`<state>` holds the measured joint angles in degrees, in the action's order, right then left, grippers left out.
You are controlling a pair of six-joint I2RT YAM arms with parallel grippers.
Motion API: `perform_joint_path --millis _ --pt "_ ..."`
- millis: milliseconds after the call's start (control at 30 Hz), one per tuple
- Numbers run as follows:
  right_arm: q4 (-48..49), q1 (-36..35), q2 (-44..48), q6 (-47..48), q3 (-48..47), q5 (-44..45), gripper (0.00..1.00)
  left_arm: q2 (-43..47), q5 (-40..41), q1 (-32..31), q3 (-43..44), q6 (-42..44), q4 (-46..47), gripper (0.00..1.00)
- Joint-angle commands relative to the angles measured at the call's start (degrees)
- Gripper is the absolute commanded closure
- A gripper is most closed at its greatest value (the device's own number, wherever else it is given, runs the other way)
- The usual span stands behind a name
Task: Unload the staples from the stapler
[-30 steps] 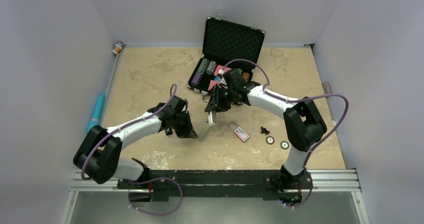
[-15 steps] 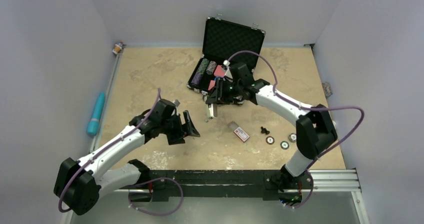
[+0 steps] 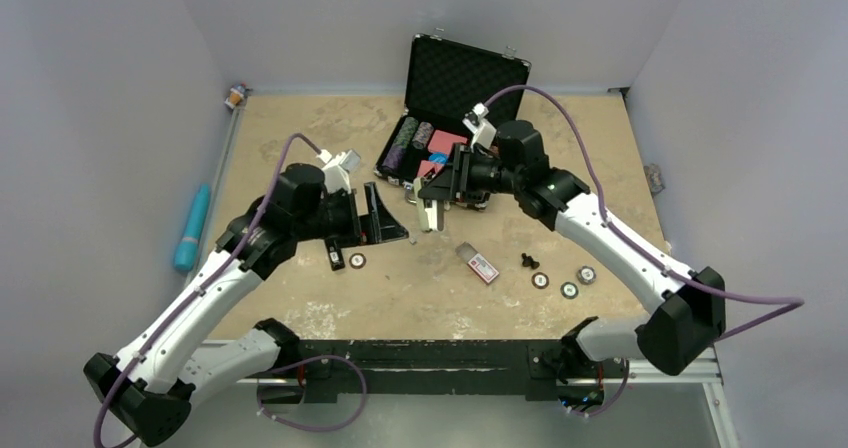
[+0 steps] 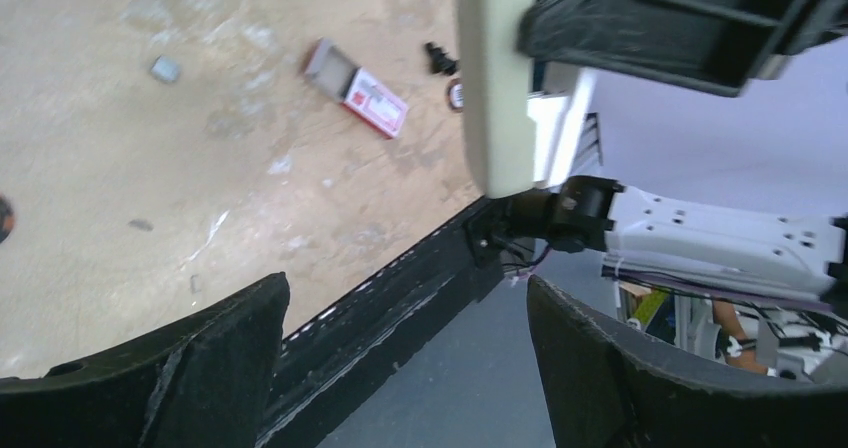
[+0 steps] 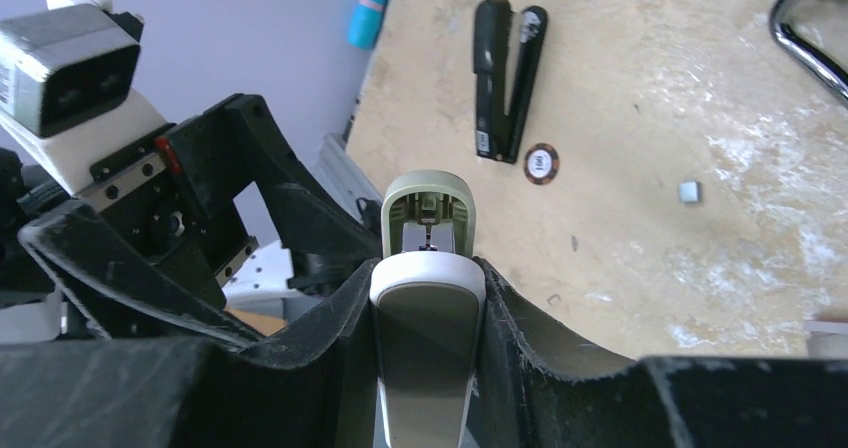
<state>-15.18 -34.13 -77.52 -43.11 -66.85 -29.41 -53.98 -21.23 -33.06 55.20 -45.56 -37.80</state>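
**Black stapler (image 5: 491, 78) flat on the surface, grey-green bar up in the right jaws**

From overhead, that small slim black stapler is only a dark sliver on the tan mottled surface (image 3: 300, 138). It sits just below the left gripper (image 3: 385, 223), with a round dark poker chip (image 3: 357, 260) right beside it. Over to the right wrist camera, and now it shows properly. It lies flat and glossy, its two long halves splayed in a narrow V that meets at the chip end, and nothing is touching it.

The same camera settles the right gripper (image 5: 428, 278). Its jaws are pinching a pale grey-green oblong bar (image 5: 428, 218) from both sides, the rounded open end poking forward. Overhead, that bar hangs between the two grippers in front of an open black case (image 3: 465, 78).

The left wrist camera adds its own piece. The left jaws are spread wide with nothing between them. On the surface beyond lies a small box with a red-and-white label (image 4: 357, 88).
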Motion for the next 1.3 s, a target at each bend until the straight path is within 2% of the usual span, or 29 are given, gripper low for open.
perform_joint_path --millis 0,333,667,967,1133,1267 --pt "6.5 -0.1 5.6 -3.2 -0.1 -3.6 1.0 1.8 -7.1 0.1 6.0 2.8 5.8 0.08" --pt "20.8 -0.1 15.1 -11.5 2.8 -8.3 1.0 1.5 -11.1 0.2 17.7 3.6 9.8 0.08" --pt "34.8 -0.4 17.5 -21.1 4.3 -9.6 1.0 0.2 -21.9 0.1 15.8 -3.0 25.8 0.11" --pt "36.5 -2.4 13.9 -22.1 -0.9 -9.0 1.0 -2.0 -22.4 -0.5 15.6 -6.2 30.7 0.11" --pt "38.3 -3.6 12.1 -23.0 -2.5 -9.0 1.0 -4.3 -22.7 -1.4 16.4 -7.2 31.7 0.21" --pt "39.3 -4.6 10.9 -23.5 -3.5 -9.0 1.0 -4.4 -21.4 -1.7 16.3 -7.0 31.3 0.24"
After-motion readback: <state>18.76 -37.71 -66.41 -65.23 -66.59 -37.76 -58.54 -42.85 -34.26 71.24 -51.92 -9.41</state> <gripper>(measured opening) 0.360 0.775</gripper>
